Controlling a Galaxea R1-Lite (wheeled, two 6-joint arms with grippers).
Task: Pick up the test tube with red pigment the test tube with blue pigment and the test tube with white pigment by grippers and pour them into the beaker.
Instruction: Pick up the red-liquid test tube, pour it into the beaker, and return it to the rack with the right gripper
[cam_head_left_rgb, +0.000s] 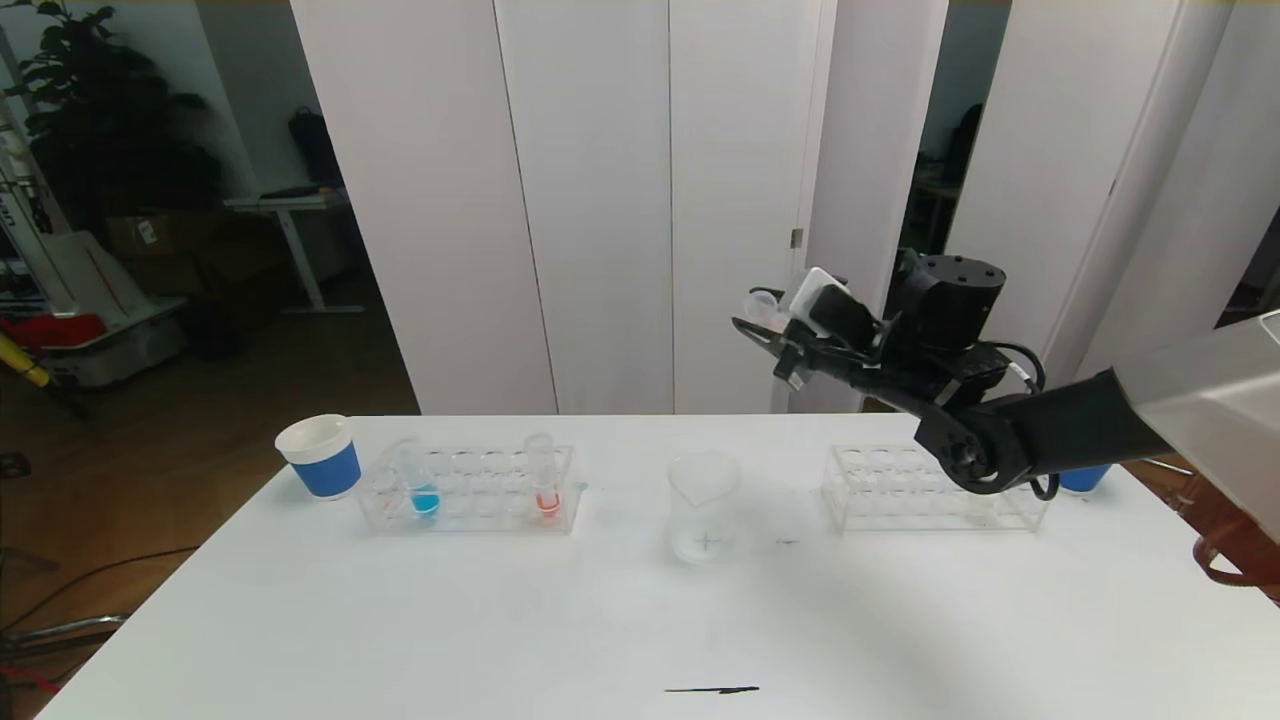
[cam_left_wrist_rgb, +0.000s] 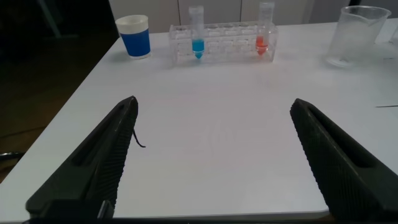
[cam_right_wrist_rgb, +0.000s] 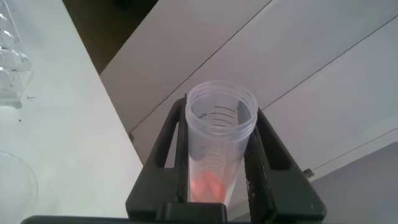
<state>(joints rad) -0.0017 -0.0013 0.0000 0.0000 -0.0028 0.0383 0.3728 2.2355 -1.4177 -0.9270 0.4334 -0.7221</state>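
Head view: your right pincer is clenched on a tube high above the counter. Your beaker stands below, a bit to its left. Left pincer is released.

A: Could you see the whole tube in the right gripper?
B: No, its lower end was hidden between the fingers.
A: And the far blue cup?
B: Mostly hidden behind the right arm.
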